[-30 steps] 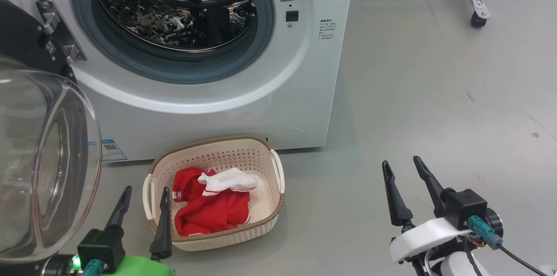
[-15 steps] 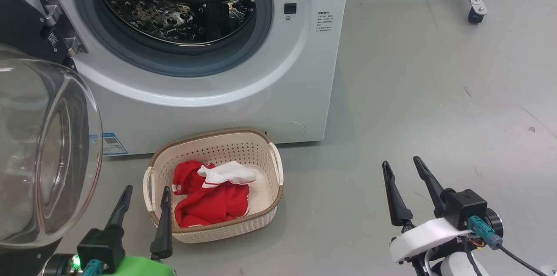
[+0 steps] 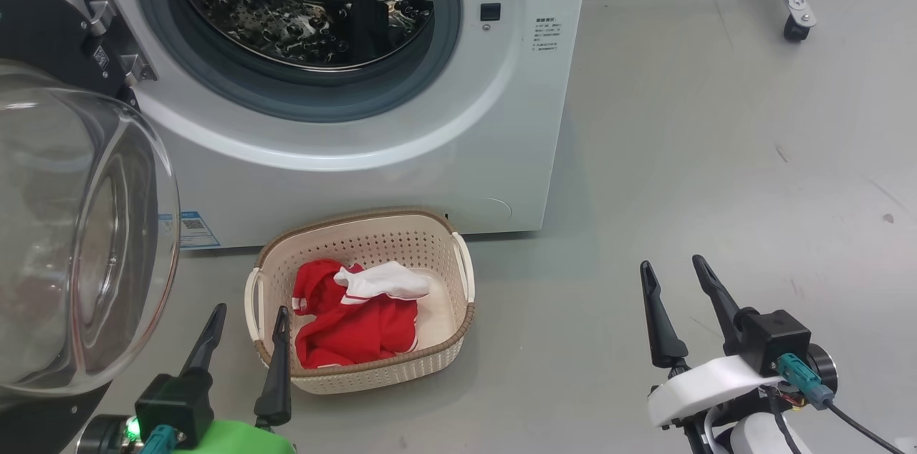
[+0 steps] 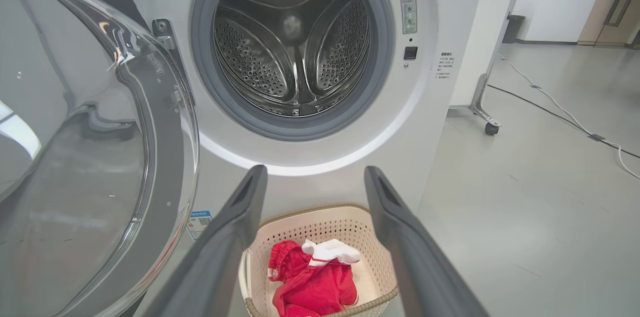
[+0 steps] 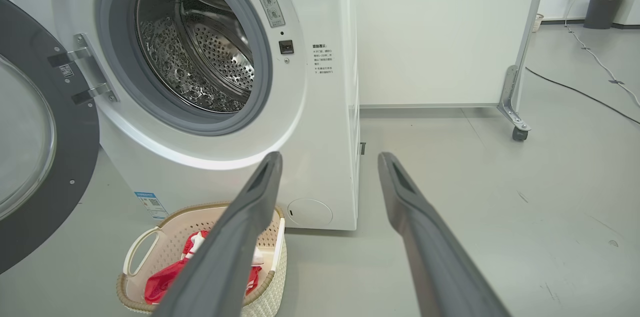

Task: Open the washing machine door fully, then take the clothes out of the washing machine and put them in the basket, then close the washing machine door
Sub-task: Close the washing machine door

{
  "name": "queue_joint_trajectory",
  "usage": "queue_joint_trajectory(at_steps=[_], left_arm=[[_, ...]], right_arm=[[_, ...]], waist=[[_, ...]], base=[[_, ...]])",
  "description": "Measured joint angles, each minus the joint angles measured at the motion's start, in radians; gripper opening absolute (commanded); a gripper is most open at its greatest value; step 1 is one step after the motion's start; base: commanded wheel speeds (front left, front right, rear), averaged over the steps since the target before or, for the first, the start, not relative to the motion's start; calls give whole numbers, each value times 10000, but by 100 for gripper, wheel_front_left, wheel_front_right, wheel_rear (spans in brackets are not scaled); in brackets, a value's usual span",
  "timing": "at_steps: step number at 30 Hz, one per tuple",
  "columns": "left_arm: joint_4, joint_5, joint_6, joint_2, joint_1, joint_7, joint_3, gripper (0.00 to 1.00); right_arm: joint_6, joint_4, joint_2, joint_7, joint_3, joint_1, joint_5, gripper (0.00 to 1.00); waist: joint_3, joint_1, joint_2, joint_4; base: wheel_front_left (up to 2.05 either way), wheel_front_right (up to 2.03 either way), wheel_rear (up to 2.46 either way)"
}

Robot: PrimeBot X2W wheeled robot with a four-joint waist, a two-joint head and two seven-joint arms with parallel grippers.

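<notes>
The washing machine stands with its door swung wide to the left, the glass bowl bulging toward me. Its steel drum looks bare inside. The cream basket sits on the floor in front of the machine, and the red clothes with a white piece on top lie in it. My left gripper hovers open at the basket's near left corner, holding nothing. My right gripper is open over bare floor, well to the basket's right. The wrist views show each open pair, left gripper and right gripper.
A white panel on a metal frame with a caster stands behind and right of the machine. A cable runs across the grey floor farther right. A dark bin sits by the far wall.
The whole head picture has shifted slightly, so the camera has moved. Both grippers stay open in the same pose, and the clothes lie unchanged in the basket.
</notes>
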Motion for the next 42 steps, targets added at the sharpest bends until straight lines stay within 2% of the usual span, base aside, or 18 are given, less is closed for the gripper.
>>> queue_joint_trajectory(at_steps=[14,35,42], left_arm=[[-15,27,10,-4,-5,2,-52,100],[67,-4,94,-98,-4,-102,219,100],[123,-4,94,-102,-3,-113,288,100]], right_arm=[[-69,-52,-69,0,-169,11,-4,100],[35,56,-98,0,-19,117,-65,100],[104,98,-94,0,23,157,-65,100]], waist=[[23,0,0,838],[-52,0,0,3262],[-82,0,0,3841]], base=[[0,0,0],[0,0,0],[0,0,0]])
